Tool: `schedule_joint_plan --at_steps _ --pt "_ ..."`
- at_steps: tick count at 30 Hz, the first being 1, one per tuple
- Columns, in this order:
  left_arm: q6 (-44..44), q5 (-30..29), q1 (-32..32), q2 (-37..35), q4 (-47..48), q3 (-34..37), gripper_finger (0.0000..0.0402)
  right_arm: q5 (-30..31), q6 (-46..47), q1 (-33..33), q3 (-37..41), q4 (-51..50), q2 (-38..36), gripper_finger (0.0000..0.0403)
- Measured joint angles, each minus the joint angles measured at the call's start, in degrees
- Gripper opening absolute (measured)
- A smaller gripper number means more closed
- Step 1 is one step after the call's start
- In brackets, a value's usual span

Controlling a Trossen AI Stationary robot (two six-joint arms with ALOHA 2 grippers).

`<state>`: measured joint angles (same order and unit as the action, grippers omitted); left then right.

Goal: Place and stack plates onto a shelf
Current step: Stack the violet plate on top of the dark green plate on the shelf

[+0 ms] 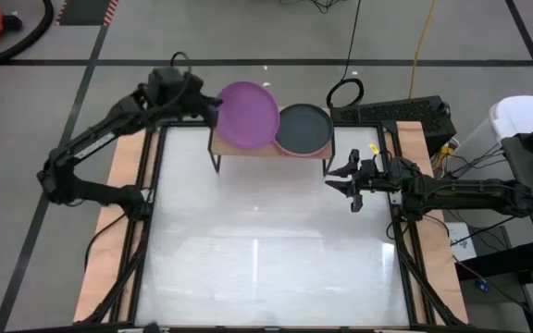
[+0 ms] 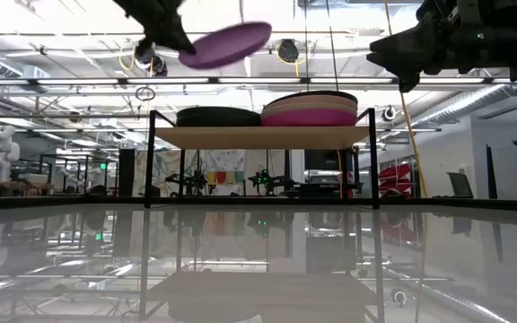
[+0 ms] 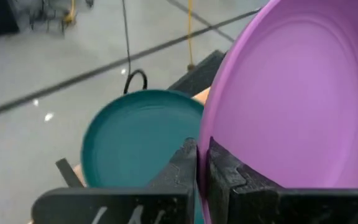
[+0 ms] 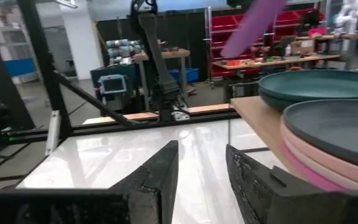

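Note:
My left gripper (image 1: pixel 213 106) is shut on a purple plate (image 1: pixel 250 113) and holds it in the air over the left half of the shelf (image 2: pixel 258 136). The low view shows a dark stack (image 2: pixel 218 117) on that half, under the purple plate (image 2: pixel 227 45). Its top plate is dark teal (image 3: pixel 135 137). The right half carries a taller stack (image 2: pixel 310 109) of pink, magenta and beige plates with a dark one (image 1: pixel 303 128) on top. My right gripper (image 1: pixel 350 180) is open and hovers in front of the shelf's right end, holding nothing. My left gripper pinches the purple plate's rim (image 3: pixel 207 127) between its two fingers, at the plate's left edge. The fingers slant down from the table's left. The plate is lifted clear above the dark stack, tilted, with its free right edge (image 2: pixel 263 29) higher than the held side.
The shelf stands at the table's far edge on thin black legs (image 2: pixel 151 161). The glossy white tabletop (image 1: pixel 266 250) spreads in front of it. Cables and a black keyboard (image 1: pixel 391 113) lie behind the shelf on the right.

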<state>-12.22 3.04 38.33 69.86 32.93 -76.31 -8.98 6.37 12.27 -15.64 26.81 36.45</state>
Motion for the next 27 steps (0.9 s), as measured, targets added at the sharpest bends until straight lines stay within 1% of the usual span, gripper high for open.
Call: schedule_joint_plan --at_steps 6,10,15,19,27 --pt "-2.0 5.4 8.6 6.7 -0.1 -0.3 0.0011 0.2 -1.4 0.0 0.0 -0.1 0.0 0.0116" --pt "-3.6 6.0 11.3 9.6 -0.7 -0.3 0.0021 0.2 -1.5 0.0 0.0 -0.9 0.0 0.0116" --pt "-3.1 6.1 12.4 11.6 -0.5 -0.3 0.0031 0.2 -1.5 0.0 0.0 -2.1 0.0 0.0116" --pt "-2.4 6.1 12.9 11.6 -1.7 -0.3 0.0034 0.2 -1.5 0.0 0.0 -2.2 0.0 0.0116" --pt "0.9 9.6 12.9 11.5 -3.1 -0.3 0.0036 0.0 -1.2 0.0 0.0 -2.2 0.0 0.0116"
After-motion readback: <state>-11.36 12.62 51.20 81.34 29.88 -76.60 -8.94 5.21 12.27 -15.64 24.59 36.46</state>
